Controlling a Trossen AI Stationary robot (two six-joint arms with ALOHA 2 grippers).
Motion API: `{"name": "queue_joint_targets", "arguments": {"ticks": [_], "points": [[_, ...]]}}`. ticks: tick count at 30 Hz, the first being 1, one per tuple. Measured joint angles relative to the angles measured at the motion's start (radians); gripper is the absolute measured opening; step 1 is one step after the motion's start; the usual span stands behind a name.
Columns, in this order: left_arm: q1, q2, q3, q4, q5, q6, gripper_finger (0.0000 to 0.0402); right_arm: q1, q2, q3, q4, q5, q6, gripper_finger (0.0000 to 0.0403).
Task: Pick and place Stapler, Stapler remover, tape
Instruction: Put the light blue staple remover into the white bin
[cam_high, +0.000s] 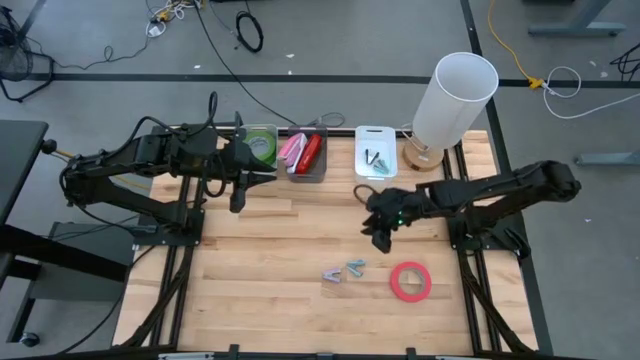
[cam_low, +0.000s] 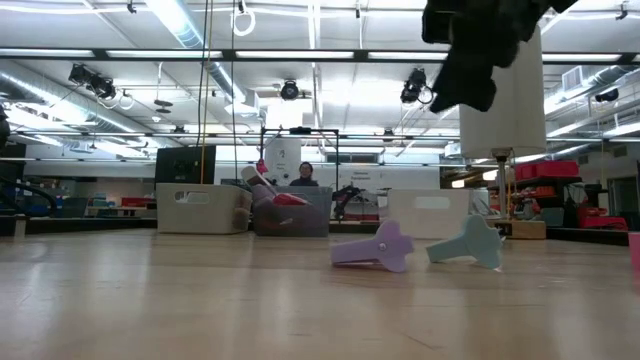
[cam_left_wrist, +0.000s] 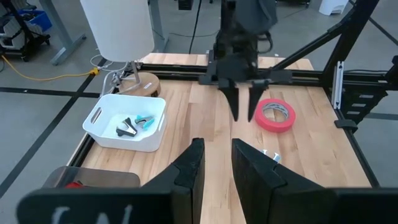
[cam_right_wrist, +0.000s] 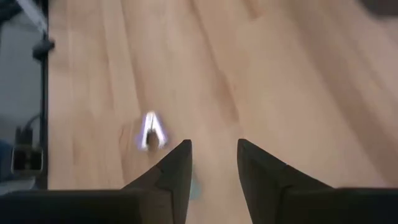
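The right gripper (cam_high: 382, 240) hangs above bare wood at the middle of the table (cam_high: 270, 270), its two fingers (cam_right_wrist: 177, 168) parted with nothing between them. Just ahead of those open jaws lie the two staple removers, the purple one (cam_high: 333, 275) and the teal one (cam_high: 355, 266), touching or nearly touching each other, and just beside them, toward the right arm's side, lies the red-pink tape roll (cam_high: 410, 281), flat and alone. Behind the right gripper, along the far edge, a white bin (cam_high: 375, 150) holds more small removers, with a white-shaded lamp (cam_high: 452, 100) beside it. The left gripper (cam_high: 238, 200) hovers near the far edge, its fingers (cam_left_wrist: 186, 171) apart with a narrow gap and holding nothing; close behind it stand a clear bin with a green tape roll (cam_high: 262, 147) and a grey bin (cam_high: 306, 155) holding red and pink staplers. From the left wrist view the right gripper's fingers point down, with the red-pink roll just to their side. No brand, label or writing can be read on any item; the tape roll and the removers show plain colour only. In the low view a person (cam_low: 305, 175) sits far off in the room behind the bins.
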Motion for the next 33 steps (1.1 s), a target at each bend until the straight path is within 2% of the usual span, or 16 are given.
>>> {"name": "queue_joint_targets", "arguments": {"ticks": [12,19,33], "points": [[0.0,0.0,0.0,0.002,0.0,0.002,0.0083,0.052,0.137,0.0,0.021,-0.054,-0.005,0.0127],[0.0,0.0,0.0,0.001,0.0,0.002,0.0083,0.072,0.213,0.0,0.032,-0.124,-0.041,0.0127],[0.0,0.0,0.0,0.0,0.0,0.002,0.0083,0.086,0.297,0.0,0.065,-0.129,-0.097,0.0127]]}}
